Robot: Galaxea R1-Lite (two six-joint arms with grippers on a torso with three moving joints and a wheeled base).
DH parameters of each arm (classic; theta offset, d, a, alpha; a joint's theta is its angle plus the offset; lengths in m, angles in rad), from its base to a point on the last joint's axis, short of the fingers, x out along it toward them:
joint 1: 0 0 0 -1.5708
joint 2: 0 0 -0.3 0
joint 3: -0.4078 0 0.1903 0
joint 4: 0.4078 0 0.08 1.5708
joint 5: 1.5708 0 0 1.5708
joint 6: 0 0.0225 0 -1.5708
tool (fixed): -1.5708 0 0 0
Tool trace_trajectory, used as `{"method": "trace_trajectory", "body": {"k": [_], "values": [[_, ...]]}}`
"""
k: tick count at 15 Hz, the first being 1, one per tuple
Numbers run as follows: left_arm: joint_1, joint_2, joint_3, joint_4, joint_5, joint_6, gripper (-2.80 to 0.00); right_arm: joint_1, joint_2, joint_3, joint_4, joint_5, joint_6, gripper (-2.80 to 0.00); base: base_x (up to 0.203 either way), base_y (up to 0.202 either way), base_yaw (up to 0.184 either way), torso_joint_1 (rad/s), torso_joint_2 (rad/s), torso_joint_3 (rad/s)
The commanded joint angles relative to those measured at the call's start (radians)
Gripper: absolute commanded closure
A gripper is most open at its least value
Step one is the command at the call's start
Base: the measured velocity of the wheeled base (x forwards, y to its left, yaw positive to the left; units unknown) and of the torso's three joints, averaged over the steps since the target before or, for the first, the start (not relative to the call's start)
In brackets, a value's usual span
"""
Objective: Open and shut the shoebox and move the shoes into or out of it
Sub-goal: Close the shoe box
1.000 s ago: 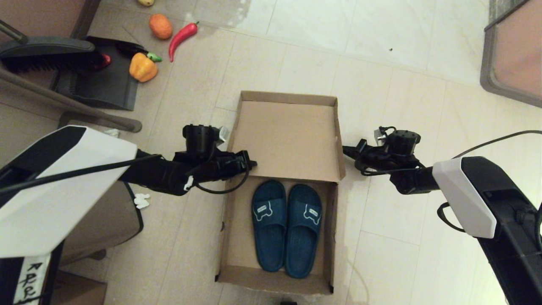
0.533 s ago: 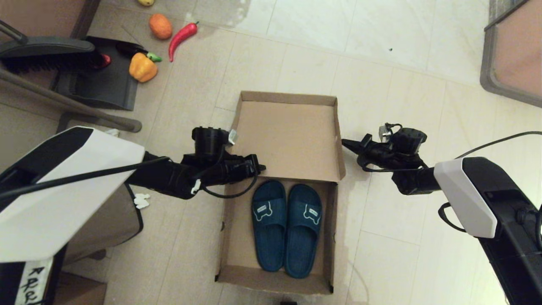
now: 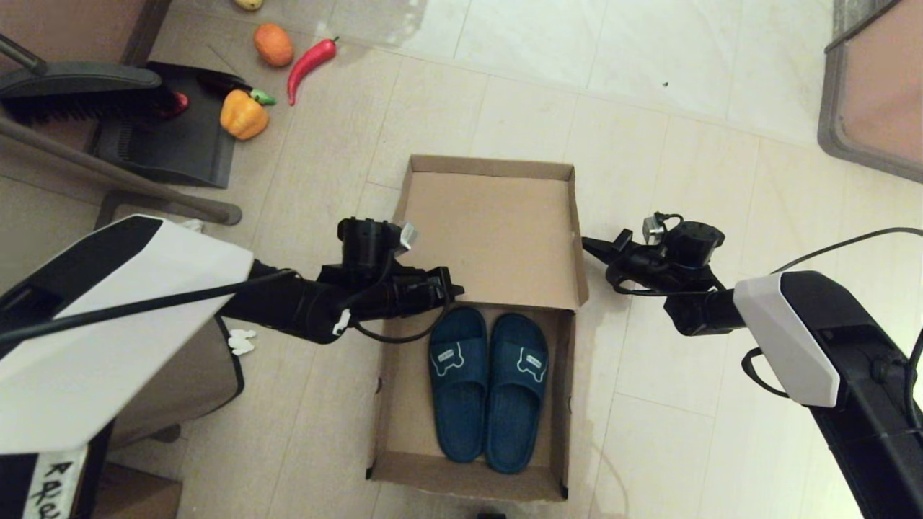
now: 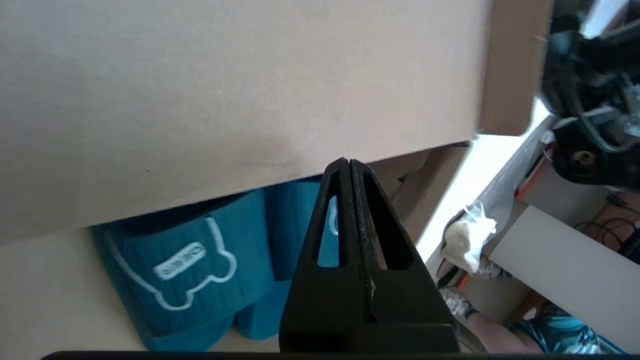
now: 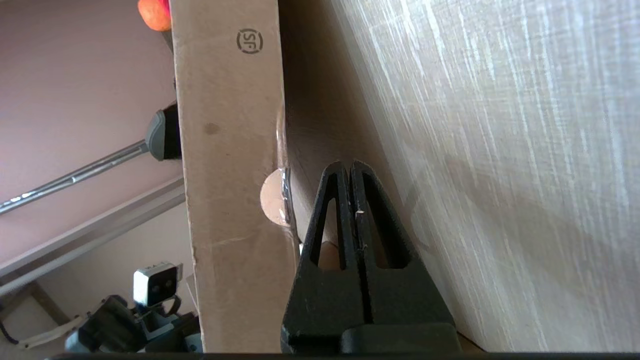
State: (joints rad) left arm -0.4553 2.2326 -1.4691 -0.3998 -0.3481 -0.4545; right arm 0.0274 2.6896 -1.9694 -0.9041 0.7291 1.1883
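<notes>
The left gripper [image 3: 456, 290] is clenched on nothing, its fingers pressed together, its tip over the shoebox [image 3: 393, 404] interior at the lower left edge of the open lid [image 3: 497, 238], just above the shoes [image 3: 488, 386]; the right gripper [image 3: 588, 247] is likewise clenched and empty, its tip at the lid's right side flap, outside the box; the shoebox sits open on the tiled floor [image 3: 670, 158], lid folded back at the far end; the shoes lie side by side inside the near half, toes partly under the lid; beyond, to the left, a dustpan [image 3: 169, 144], a yellow pepper [image 3: 243, 115] and a red chilli [image 3: 310, 63] lie on the floor.
</notes>
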Motion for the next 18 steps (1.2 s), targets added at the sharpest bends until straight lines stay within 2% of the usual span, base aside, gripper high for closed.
{"method": "trace_trajectory", "body": {"k": [1,7,16,18], "values": [[-0.003,-0.007,0.0,-0.002,-0.002,-0.003,0.0,0.005,0.003,0.0,-0.006,0.004,0.007,0.0,0.0,0.0,0.0,0.0,0.0,0.0],[-0.005,-0.017,0.001,0.002,0.0,-0.009,0.0,0.035,0.002,0.0,-0.019,0.011,0.005,0.0,0.0,0.0,0.0,0.0,0.0,0.0],[-0.018,-0.031,0.018,-0.008,0.005,-0.054,0.0,0.042,-0.036,0.001,-0.034,0.123,0.012,0.0,0.0,0.0,0.0,0.0,0.0,0.0],[-0.026,-0.043,0.02,-0.008,0.006,-0.08,0.0,0.042,-0.039,0.002,-0.074,0.149,0.043,0.0,0.0,0.0,0.0,0.0,0.0,0.0]]}}
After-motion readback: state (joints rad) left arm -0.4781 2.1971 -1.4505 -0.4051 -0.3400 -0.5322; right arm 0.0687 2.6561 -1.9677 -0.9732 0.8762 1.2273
